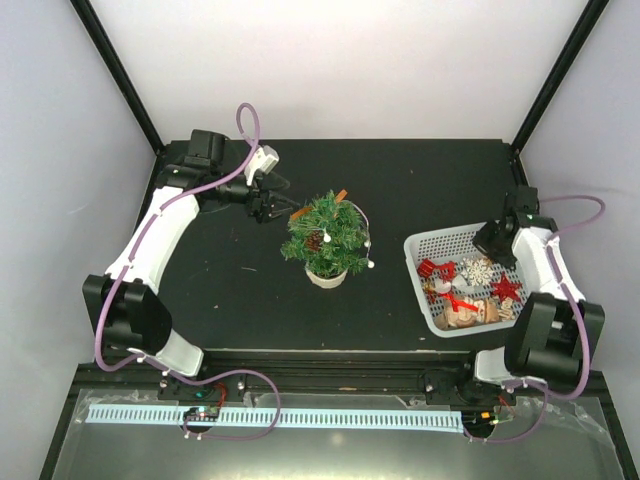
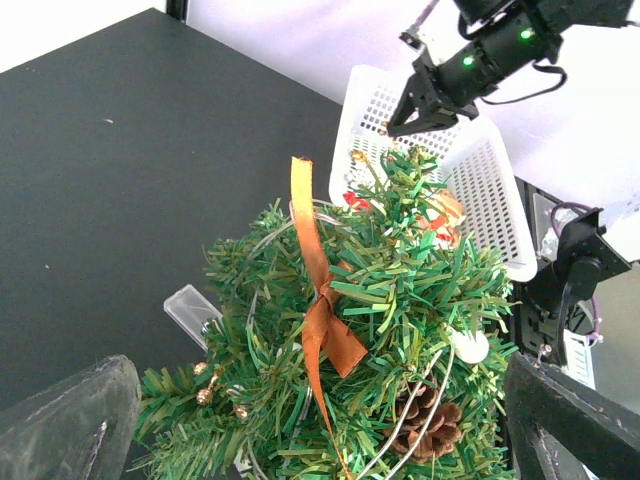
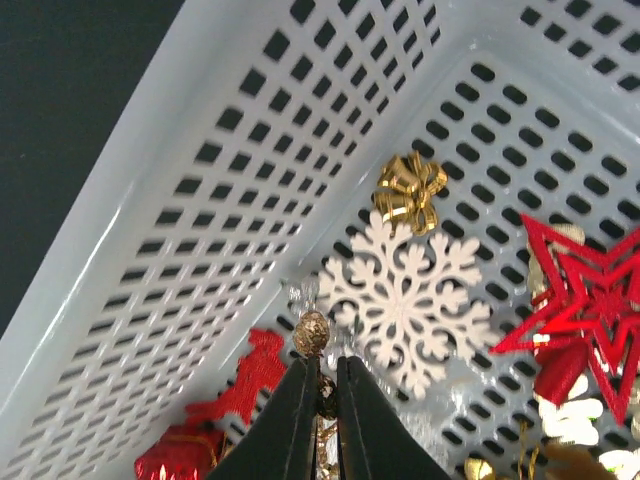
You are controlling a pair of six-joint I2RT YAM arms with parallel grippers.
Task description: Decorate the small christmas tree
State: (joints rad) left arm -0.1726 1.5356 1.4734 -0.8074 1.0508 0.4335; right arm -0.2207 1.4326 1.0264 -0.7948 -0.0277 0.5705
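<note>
Right wrist view: the right gripper (image 3: 325,362) has its two dark fingers pressed almost together. They pinch a small gold bead (image 3: 311,333) at their tips, well above the white basket's floor. Past the tips, on the basket floor, lies a white snowflake (image 3: 410,300). A gold bow (image 3: 410,190) lies beyond it toward the basket wall, and a red star (image 3: 585,305) lies beside it. Seen from above, the basket sits on a black table (image 1: 230,270). The small christmas tree (image 1: 328,232) stands upright in its white pot (image 1: 326,276) to the left of the basket, apart from it. The left gripper (image 1: 268,210) hovers on the side of the tree away from the basket, fingers spread wide. Its own camera shows the treetop between them. An orange ribbon (image 2: 318,300) and a pine cone (image 2: 425,415) hang on the tree.
</note>
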